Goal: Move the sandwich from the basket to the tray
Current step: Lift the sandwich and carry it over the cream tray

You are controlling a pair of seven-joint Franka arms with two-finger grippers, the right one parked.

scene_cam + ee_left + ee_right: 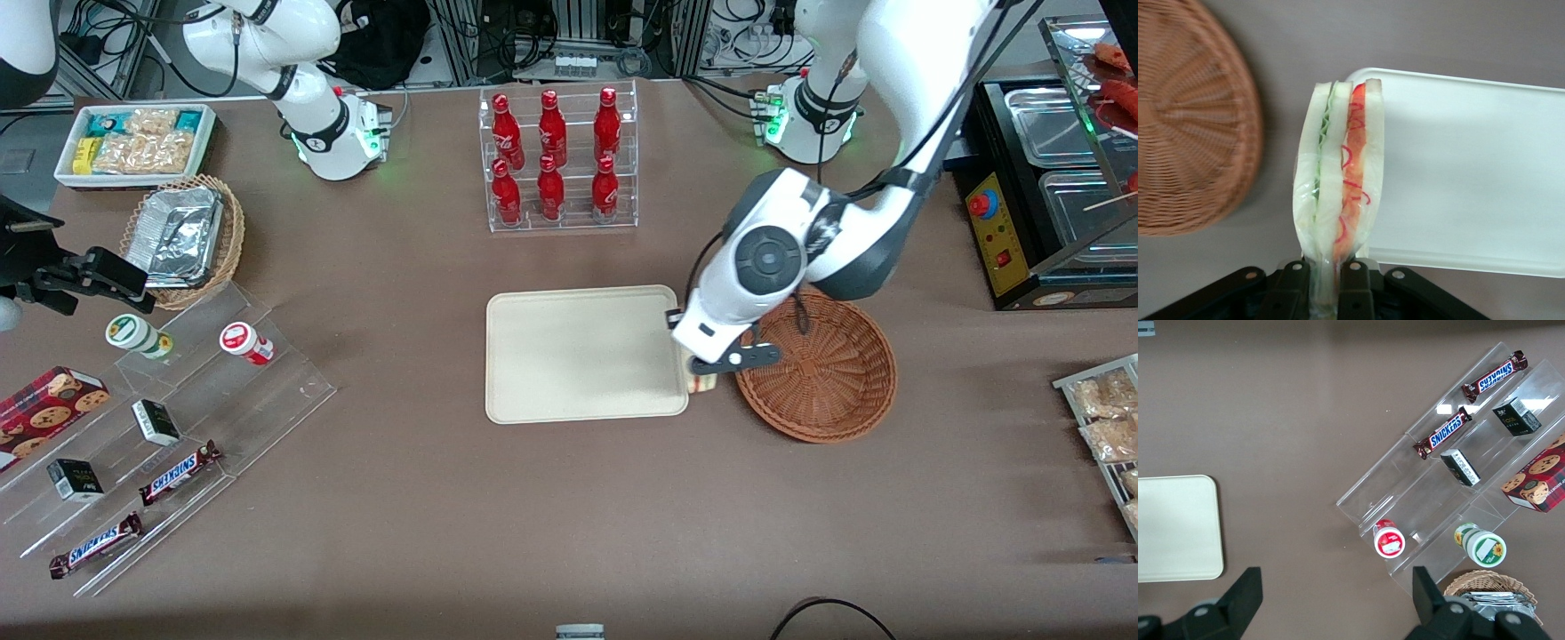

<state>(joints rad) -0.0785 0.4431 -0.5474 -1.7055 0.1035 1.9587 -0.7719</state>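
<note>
One pincer (1328, 280), arm bent low, clamps the sandwich (1338, 180) upright between basket (822, 369) and tray (582, 356).

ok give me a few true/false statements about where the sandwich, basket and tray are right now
1. The gripper is shut on the sandwich. True.
2. The sandwich lies in the basket. False: it is held over the gap between the basket and the tray, at the tray's edge.
3. The basket holds nothing. True.
4. A bottle stands on the tray. False: the tray is bare.
5. The tray touches the basket. False: a strip of table shows between them.
</note>
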